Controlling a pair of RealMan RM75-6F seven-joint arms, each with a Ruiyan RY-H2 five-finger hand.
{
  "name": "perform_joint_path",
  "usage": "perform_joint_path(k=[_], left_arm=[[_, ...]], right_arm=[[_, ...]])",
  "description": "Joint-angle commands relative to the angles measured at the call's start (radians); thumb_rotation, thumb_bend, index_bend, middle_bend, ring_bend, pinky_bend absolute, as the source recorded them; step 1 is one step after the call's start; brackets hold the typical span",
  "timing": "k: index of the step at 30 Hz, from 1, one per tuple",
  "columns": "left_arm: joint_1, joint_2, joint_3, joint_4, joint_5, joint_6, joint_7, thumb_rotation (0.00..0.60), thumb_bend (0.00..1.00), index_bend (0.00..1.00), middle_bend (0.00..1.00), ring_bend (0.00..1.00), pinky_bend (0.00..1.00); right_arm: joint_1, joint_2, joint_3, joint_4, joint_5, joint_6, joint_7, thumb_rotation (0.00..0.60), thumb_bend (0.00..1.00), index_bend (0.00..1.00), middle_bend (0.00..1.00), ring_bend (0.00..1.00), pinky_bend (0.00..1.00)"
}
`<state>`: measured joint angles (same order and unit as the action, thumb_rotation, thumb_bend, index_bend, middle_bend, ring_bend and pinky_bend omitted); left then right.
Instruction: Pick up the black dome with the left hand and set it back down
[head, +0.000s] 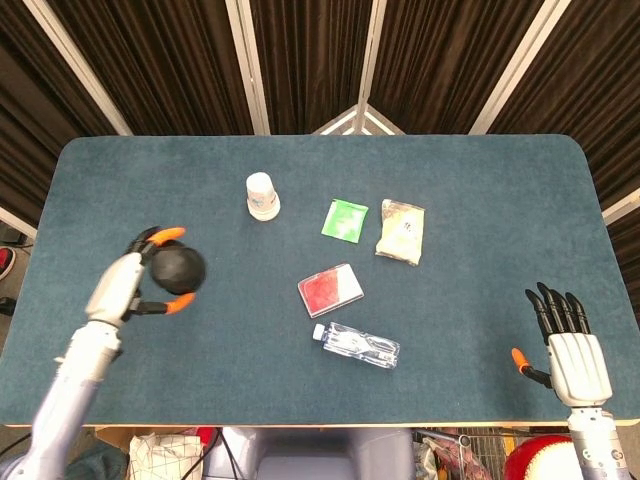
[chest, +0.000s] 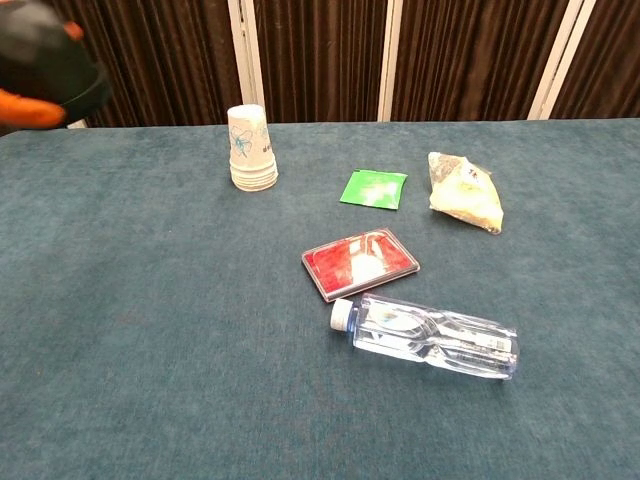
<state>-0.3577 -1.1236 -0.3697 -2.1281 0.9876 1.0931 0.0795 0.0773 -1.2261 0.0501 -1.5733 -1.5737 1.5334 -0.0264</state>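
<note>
My left hand (head: 125, 285) holds the black dome (head: 178, 268) between orange-tipped fingers, lifted well above the table over its left part. In the chest view the black dome (chest: 45, 65) shows only at the top left corner, with one orange fingertip (chest: 25, 110) under it and another at its upper right; the rest of that hand is out of frame. My right hand (head: 570, 350) rests open at the table's front right edge with its fingers spread and nothing in it.
A stack of paper cups (head: 262, 196) stands behind the dome's place. A green sachet (head: 344, 219), a yellow snack bag (head: 401, 231), a red flat case (head: 330, 290) and a lying clear bottle (head: 356, 345) occupy the blue table's (head: 480, 200) middle.
</note>
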Motion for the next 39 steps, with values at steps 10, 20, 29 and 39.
perform_joint_path(k=[10,20,29,39], left_arm=[[-0.052,0.008,-0.018,-0.021,0.038,-0.014,-0.053,0.600,0.48,0.20,0.44,0.00,0.00],[0.149,0.289,-0.027,-0.179,0.211,0.081,-0.246,0.600,0.48,0.22,0.46,0.00,0.00],[0.001,-0.056,0.136,0.275,0.108,-0.205,-0.281,0.600,0.48,0.23,0.44,0.00,0.00],[0.009,0.114,-0.015,-0.123,0.199,0.007,-0.213,0.600,0.48,0.23,0.45,0.00,0.00]], right_arm=[[0.007,0.001,0.008,0.005,0.011,-0.010,0.009,0.600,0.29,0.07,0.02,0.07,0.01],[0.000,0.001,-0.004,0.002,-0.018,0.010,0.015,0.600,0.29,0.07,0.02,0.07,0.01],[0.000,0.006,0.003,0.006,-0.008,0.010,0.029,0.600,0.29,0.07,0.02,0.07,0.01],[-0.002,0.012,0.001,-0.003,-0.005,0.007,0.023,0.600,0.29,0.07,0.02,0.07,0.01]])
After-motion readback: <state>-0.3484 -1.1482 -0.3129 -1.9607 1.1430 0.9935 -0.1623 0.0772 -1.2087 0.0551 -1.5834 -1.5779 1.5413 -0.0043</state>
